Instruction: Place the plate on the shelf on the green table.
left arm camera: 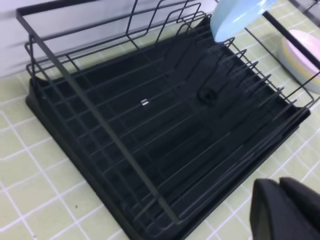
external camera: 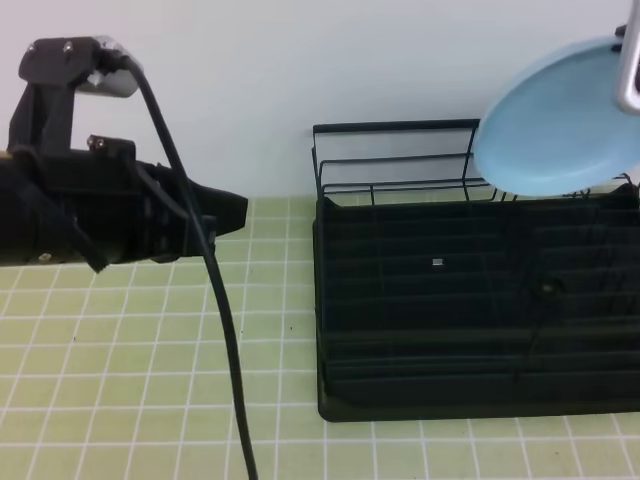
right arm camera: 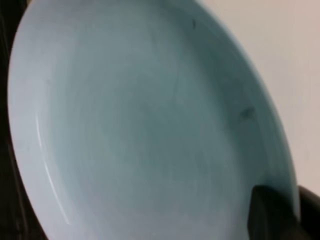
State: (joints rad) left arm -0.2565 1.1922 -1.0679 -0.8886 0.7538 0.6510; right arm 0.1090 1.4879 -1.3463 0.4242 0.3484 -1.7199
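The light blue plate [external camera: 560,120] hangs tilted in the air above the back right corner of the black shelf [external camera: 480,300], which stands on the green table [external camera: 150,380]. In the right wrist view the plate [right arm camera: 150,130] fills the frame, and my right gripper [right arm camera: 295,210] is shut on its rim at the lower right. My left gripper [external camera: 235,210] hovers to the left of the shelf, holding nothing. In the left wrist view its fingers [left arm camera: 270,210] are pressed together, with the shelf [left arm camera: 165,125] and the plate's edge [left arm camera: 240,15] beyond them.
A black cable [external camera: 225,330] hangs from the left arm down across the tiles. A pink and white rounded object [left arm camera: 302,55] lies on the table beyond the shelf's far side. The shelf's wire dividers and top rail [external camera: 395,127] stand up under the plate.
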